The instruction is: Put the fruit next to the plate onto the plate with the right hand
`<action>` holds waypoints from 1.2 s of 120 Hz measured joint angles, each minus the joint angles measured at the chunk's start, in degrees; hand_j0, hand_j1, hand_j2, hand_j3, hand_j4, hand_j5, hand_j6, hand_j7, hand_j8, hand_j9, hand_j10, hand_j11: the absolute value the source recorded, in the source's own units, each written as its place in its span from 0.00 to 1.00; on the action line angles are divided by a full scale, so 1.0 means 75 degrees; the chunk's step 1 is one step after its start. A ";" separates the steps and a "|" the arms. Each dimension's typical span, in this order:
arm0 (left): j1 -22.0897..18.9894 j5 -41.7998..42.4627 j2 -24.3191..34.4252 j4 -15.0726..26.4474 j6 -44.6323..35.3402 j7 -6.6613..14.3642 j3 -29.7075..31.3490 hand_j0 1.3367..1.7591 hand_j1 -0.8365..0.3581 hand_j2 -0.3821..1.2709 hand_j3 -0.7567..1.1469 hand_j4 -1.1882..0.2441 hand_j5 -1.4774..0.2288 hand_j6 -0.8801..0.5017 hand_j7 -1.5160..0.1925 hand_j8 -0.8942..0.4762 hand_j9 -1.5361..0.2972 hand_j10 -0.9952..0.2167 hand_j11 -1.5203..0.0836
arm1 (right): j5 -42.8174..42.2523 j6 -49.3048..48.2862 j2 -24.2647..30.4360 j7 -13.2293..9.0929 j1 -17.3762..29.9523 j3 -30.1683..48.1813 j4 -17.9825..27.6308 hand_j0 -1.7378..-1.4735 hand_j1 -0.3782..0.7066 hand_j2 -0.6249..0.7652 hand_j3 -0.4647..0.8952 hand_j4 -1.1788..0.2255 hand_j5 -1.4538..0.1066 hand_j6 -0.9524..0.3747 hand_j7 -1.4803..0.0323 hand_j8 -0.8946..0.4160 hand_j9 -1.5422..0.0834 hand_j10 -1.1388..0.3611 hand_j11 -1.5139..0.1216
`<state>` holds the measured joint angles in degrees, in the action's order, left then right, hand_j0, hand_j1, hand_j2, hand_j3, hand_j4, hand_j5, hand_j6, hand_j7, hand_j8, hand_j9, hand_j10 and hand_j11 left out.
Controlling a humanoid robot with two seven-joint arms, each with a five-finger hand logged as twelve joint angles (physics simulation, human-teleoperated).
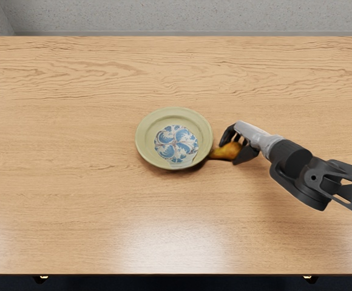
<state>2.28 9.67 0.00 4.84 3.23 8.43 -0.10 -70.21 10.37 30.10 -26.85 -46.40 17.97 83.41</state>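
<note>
Tabletop of light grained wood (73, 212) carries a round pale-green ceramic plate with a blue-and-white swirl centre (144, 132), lying near the middle. Small elongated orange-yellow fruit (223, 152) lies on the table just beside the plate's right rim, its narrow end touching or nearly touching the rim. Right hand (241, 144), grey and black, reaches in from the right edge; its dark fingers (227, 132) curl over the fruit from above and below, closed around its right end.
</note>
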 joint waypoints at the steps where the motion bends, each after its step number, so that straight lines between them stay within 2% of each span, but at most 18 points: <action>1: 0.0000 0.0000 0.0000 0.0000 0.0000 0.0000 0.0000 0.76 0.97 0.23 0.40 0.81 0.85 0.62 0.87 0.64 0.82 0.80 0.93 | -0.0002 -0.0001 0.0001 0.0000 0.0001 0.0000 -0.0003 0.33 0.62 0.57 0.34 0.37 0.40 0.35 0.42 0.36 0.42 0.32 0.40; 39: 0.0000 0.0000 0.0000 0.0000 0.0002 0.0000 0.0001 0.76 0.97 0.23 0.40 0.81 0.85 0.62 0.87 0.64 0.82 0.80 0.93 | 0.0122 -0.0042 0.0328 0.0026 -0.0006 0.0090 -0.0051 0.31 0.61 0.67 0.34 0.34 0.35 0.31 0.38 0.31 0.39 0.30 0.37; 53: 0.0000 0.0000 0.0000 0.0000 0.0003 0.0000 0.0001 0.76 0.97 0.23 0.40 0.81 0.85 0.62 0.87 0.64 0.82 0.80 0.93 | 0.0220 -0.0115 0.0546 0.0047 -0.0026 0.0125 -0.0045 0.31 0.61 0.67 0.34 0.34 0.35 0.31 0.38 0.31 0.38 0.30 0.36; 78: 0.0000 0.0000 0.0000 0.0000 -0.0001 0.0000 0.0001 0.76 0.97 0.23 0.40 0.81 0.85 0.62 0.87 0.64 0.82 0.80 0.93 | 0.0708 -0.0720 0.0883 0.0263 -0.0097 0.0512 -0.0028 0.31 0.60 0.66 0.34 0.34 0.34 0.31 0.38 0.31 0.37 0.30 0.35; 109: 0.0000 0.0000 0.0000 0.0000 0.0001 0.0000 0.0001 0.76 0.97 0.23 0.40 0.81 0.85 0.62 0.87 0.64 0.82 0.80 0.93 | 0.0836 -0.1578 0.1068 0.0303 -0.0102 0.1249 0.0000 0.30 0.60 0.66 0.34 0.34 0.34 0.31 0.38 0.31 0.37 0.30 0.35; 144: 0.0000 0.0000 0.0000 0.0000 0.0001 0.0000 0.0001 0.76 0.97 0.23 0.40 0.81 0.85 0.62 0.87 0.64 0.82 0.80 0.93 | 0.1711 -0.2370 0.1201 0.0384 -0.0278 0.1704 0.0099 0.30 0.62 0.67 0.34 0.34 0.34 0.32 0.37 0.32 0.37 0.30 0.35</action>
<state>2.28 9.67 0.00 4.84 3.24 8.43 -0.10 -57.38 -7.41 39.10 -23.96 -48.48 30.75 84.15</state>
